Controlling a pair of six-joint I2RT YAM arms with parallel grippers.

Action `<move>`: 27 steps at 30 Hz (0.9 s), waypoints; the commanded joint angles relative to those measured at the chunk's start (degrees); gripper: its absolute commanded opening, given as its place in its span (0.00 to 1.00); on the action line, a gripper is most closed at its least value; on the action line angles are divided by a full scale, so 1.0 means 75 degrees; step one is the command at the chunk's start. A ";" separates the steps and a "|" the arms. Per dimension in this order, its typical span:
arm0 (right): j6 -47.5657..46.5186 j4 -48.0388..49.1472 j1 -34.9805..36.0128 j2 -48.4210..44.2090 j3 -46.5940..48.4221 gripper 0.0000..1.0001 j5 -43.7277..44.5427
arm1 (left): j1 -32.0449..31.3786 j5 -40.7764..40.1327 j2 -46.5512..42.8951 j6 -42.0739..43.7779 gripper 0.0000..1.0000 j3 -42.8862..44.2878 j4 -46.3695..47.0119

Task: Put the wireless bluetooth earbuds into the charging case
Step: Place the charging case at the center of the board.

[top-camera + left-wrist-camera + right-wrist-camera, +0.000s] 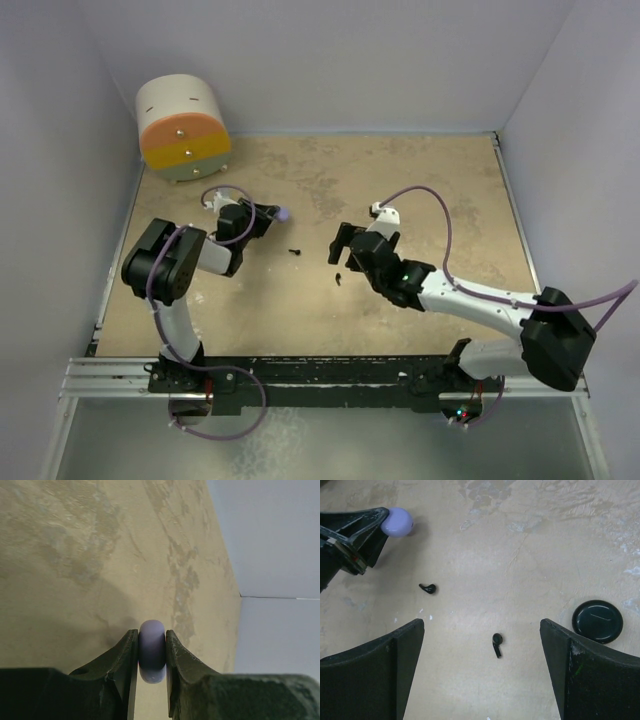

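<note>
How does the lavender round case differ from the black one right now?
Colour: the lavender round case is pale purple, the black round case glossy black. Hold: the lavender one is clamped by its flat faces between the left gripper's jaws; the black one lies flat on the table, untouched, beside the open right gripper. Both are small round discs.

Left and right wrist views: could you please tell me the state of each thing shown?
Lavender case: clamped on edge between left fingers.
Left gripper: shut on that case.
Right gripper: open, empty.
Black earbud: loose on the table.
Second black earbud: loose on the table.
Black case: lying flat, untouched.
</note>
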 commanded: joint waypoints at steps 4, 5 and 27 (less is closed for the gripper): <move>0.0941 -0.0685 -0.0025 -0.0457 -0.0067 1.00 -0.0292 | 0.0290 -0.0031 0.0684 0.0416 0.28 0.0511 0.0302; 0.1045 -0.0831 -0.0020 -0.0412 -0.0035 1.00 -0.0271 | 0.0310 -0.0041 0.0720 0.0429 0.32 0.0543 0.0284; 0.2303 -0.3218 -0.1487 0.0201 0.0511 1.00 -0.0141 | 0.0255 -0.1572 -0.3418 0.1037 0.68 -0.0815 -0.2800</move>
